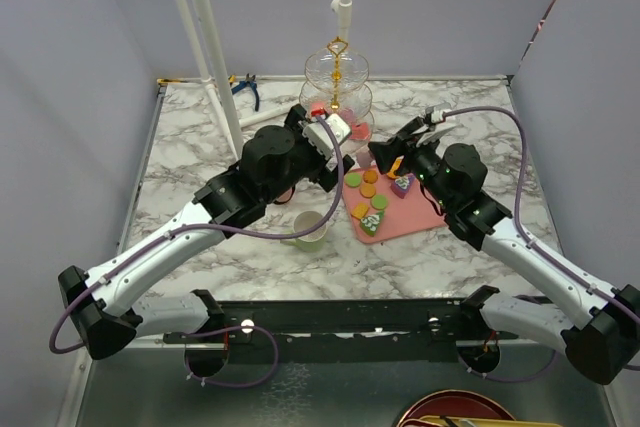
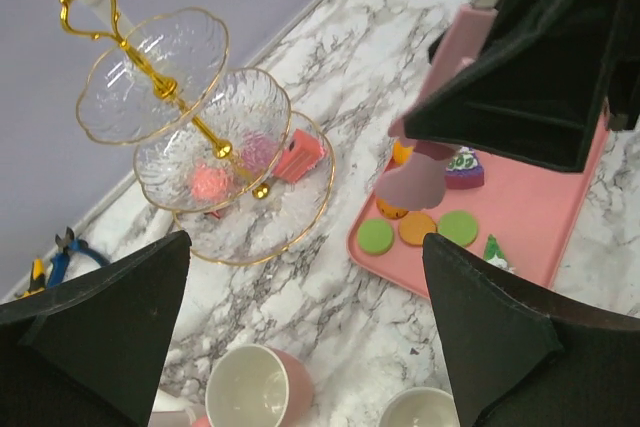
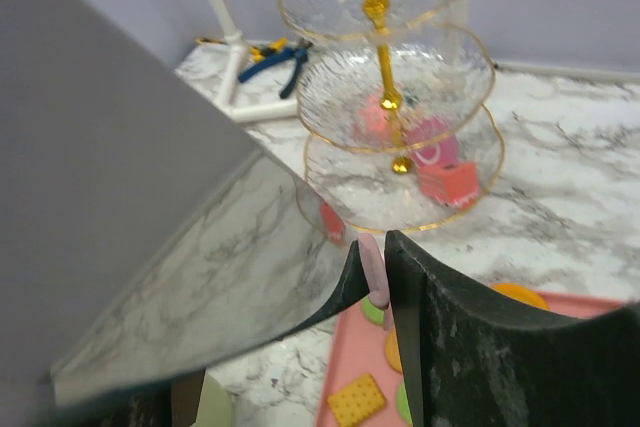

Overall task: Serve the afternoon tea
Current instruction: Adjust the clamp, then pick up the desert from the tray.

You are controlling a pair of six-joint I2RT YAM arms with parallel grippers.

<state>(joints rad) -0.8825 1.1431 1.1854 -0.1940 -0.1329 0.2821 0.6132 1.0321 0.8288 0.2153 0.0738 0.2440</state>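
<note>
The glass three-tier stand [image 1: 338, 97] with gold stem stands at the back centre. It holds a pink cake [image 2: 300, 155] and pink macarons [image 3: 430, 142]. My right gripper [image 3: 375, 247] is opening around a flat pink macaron [image 3: 372, 265], held above the pink tray's far end, just in front of the stand's bottom tier. It also shows in the top view [image 1: 385, 155]. My left gripper [image 2: 305, 242] is open and empty, over the table between the stand and the mugs [image 1: 338, 159]. A pink mug [image 2: 250, 387] and a pale-green mug [image 1: 308, 230] stand below it. No coasters show.
The pink tray [image 1: 412, 217] holds green and orange macarons [image 2: 376, 236], a yellow biscuit [image 3: 355, 399] and cake slices [image 1: 403, 185]. Blue pliers [image 1: 245, 87] and a white pole frame [image 1: 215, 47] are at the back left. Grey walls enclose the table.
</note>
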